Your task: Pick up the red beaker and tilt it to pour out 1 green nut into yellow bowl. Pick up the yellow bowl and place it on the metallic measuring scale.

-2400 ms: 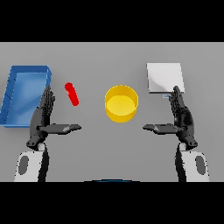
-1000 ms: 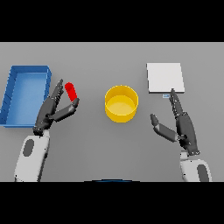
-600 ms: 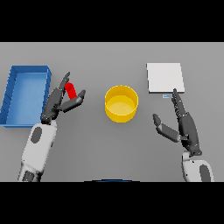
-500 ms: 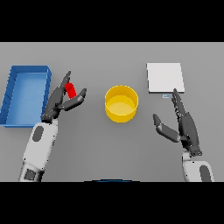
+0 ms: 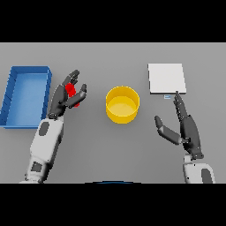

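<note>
The red beaker (image 5: 70, 90) shows between the fingers and thumb of my left hand (image 5: 64, 97), which curl round it left of the yellow bowl (image 5: 122, 104). Much of the beaker is hidden by the hand. The yellow bowl stands at the table's middle, and it is empty. The metallic measuring scale (image 5: 166, 78) lies flat at the back right. My right hand (image 5: 185, 127) hovers open in front of the scale, to the right of the bowl, touching nothing.
A blue tray (image 5: 25, 96) with raised walls sits at the far left, right beside my left hand.
My left hand has moved forward and up to the red beaker and begun to close its fingers round it. My right hand has drifted slightly back and stayed open.
</note>
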`<state>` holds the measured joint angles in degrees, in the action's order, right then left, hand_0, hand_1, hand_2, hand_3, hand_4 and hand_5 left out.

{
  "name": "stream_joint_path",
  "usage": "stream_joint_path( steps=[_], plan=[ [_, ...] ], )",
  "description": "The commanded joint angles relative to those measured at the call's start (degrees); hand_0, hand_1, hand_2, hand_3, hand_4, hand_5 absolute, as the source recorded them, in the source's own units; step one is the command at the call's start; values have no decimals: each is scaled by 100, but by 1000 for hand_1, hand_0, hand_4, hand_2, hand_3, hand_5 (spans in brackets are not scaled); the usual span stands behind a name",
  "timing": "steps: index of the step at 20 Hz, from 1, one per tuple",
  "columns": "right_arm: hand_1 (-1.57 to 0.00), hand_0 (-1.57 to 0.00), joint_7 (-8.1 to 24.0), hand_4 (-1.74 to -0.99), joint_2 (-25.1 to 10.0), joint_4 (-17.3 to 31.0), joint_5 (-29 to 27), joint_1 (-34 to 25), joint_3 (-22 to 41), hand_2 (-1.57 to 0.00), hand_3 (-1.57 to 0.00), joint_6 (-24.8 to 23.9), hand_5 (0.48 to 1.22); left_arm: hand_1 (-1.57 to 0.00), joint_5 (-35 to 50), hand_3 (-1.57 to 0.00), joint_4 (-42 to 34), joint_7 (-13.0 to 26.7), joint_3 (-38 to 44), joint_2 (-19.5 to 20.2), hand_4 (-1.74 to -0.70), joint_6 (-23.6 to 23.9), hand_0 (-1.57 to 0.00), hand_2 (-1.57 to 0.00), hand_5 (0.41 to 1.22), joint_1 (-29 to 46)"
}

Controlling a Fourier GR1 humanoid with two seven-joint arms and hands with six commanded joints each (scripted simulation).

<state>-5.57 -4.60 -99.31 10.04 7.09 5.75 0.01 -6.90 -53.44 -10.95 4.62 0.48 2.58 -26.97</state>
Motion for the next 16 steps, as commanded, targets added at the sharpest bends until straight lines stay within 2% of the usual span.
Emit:
stream_joint_path(
  steps=[1,3,5,7,10,12,16],
  plan=[
    [1,1,-29,-1236,-29,-51,3,45,0,1,1,14,647,-406,-13,-518,52,-47,19,-49,-1410,89,-379,-457,874,-37],
    [1,1,45,-1239,-3,-18,-44,-5,-15,1,1,18,648,-783,-269,-884,124,106,-51,-16,-1519,386,-755,-844,999,-97],
    [1,1,63,-1239,-36,-58,-53,44,-32,1,1,30,648,-1067,-503,-1058,224,-35,-184,-39,-1589,523,-1049,-1106,1079,-181],
    [1,1,88,-1242,-22,-38,-55,-40,-20,1,1,34,650,-1248,-449,-1154,243,-212,-204,-52,-1636,461,-1237,-1273,1130,-161],
    [1,1,45,-1255,25,5,-132,-47,-21,1,1,74,644,-1406,-463,-1357,156,-33,-232,-53,-1542,460,-1400,-1419,1174,-151],
    [1,1,12,-1245,44,51,-45,-24,8,1,1,27,642,-1465,-177,-1434,10,-149,-127,-75,-1614,255,-1462,-1473,1165,-85],
    [1,1,-8,-1236,-13,-34,-33,-40,-2,1,1,32,644,-1528,270,-1515,-373,-106,-17,-42,-1689,-19,-1526,-1531,1140,-187]
  ],
)
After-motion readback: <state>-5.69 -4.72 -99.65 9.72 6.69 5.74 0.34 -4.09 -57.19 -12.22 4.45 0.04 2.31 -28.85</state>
